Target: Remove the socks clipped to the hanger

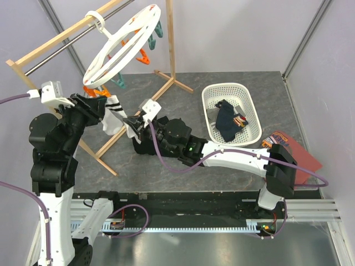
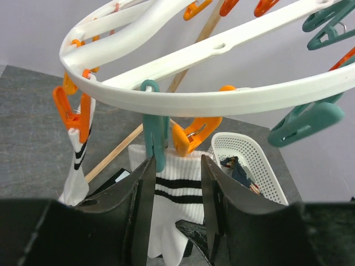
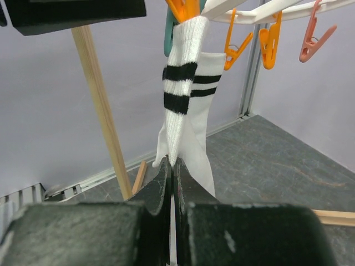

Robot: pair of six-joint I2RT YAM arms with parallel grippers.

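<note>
Hanger [image 2: 211, 102]: the big white ring hangs tilted from the rail of the wooden frame [image 1: 171, 44], at the far left. Two white socks with black stripes are clipped under its near side.
Right gripper [image 3: 171, 166]: pinched tight partway down the near striped sock [image 3: 180, 83].
Left gripper [image 2: 177, 163]: partly open with one finger on each side of that sock's top, just under the ring. It holds nothing.
Pegs: a teal peg [image 2: 155, 138] and an orange peg [image 2: 191, 136] sit right at the sock's top. It is hard to tell which one bites the sock.
Big worry: if the right gripper pulls down while a peg bites, the whole ring could tip, swing or slide along the rail.
Middle worry: the sock could stretch, or slip out of the pinch.
Small worry: the left fingers are so close under the ring that they could bump it or push the wrong peg.
Other striped sock [image 2: 77, 160]: hangs from the left orange peg [image 2: 72, 108], just to the left. A swinging ring would shake it too.
Edges: a slanted wooden leg of the frame stands near the sock, on its left in the right wrist view. The walls are close behind the frame.
Open room: bare grey table [image 1: 191, 102] lies to the right of the frame, toward the white basket [image 1: 230, 87]. A dark sock [image 1: 224, 124] lies in the basket.
</note>
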